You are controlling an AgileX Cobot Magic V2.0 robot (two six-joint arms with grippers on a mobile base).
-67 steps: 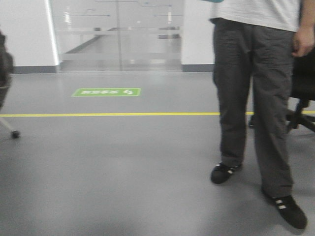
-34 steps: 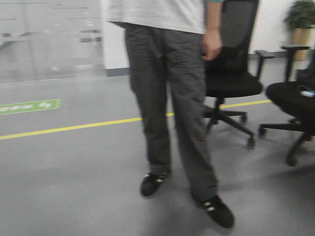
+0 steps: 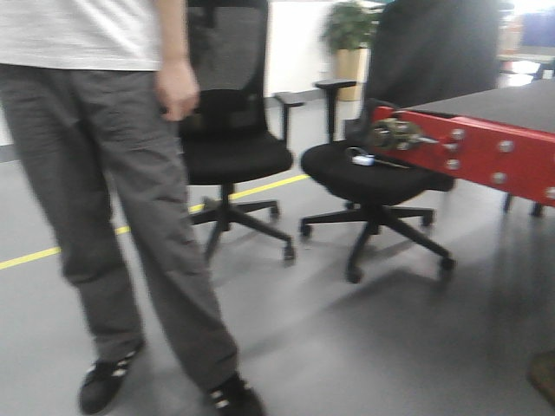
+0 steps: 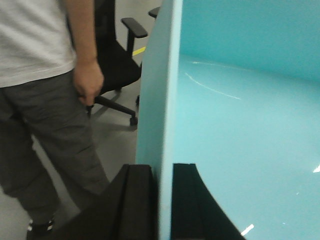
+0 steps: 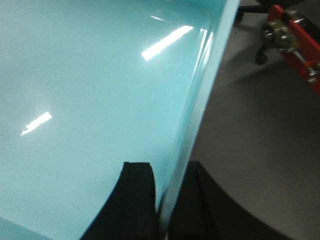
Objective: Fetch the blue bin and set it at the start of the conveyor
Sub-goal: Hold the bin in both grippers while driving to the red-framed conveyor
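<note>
Since a second ago the conveyor [image 3: 486, 149], red-framed and bolted, has come into view. The left hand [image 4: 161, 175] and right hand [image 5: 163, 172] each pinch a wall of the smooth, glossy bin [image 4: 240, 125].

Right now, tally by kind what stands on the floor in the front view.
Black swivel office chairs: 2
Person in grey trousers and white shirt: 1
Green potted plant in tan pot: 1
Red metal conveyor frame with silver bolts: 1
Total: 5

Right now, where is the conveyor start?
Front view, right edge: the conveyor start, red-framed, is beside the right-hand office chair. The right wrist view shows it top right, past the blue bin.
</note>
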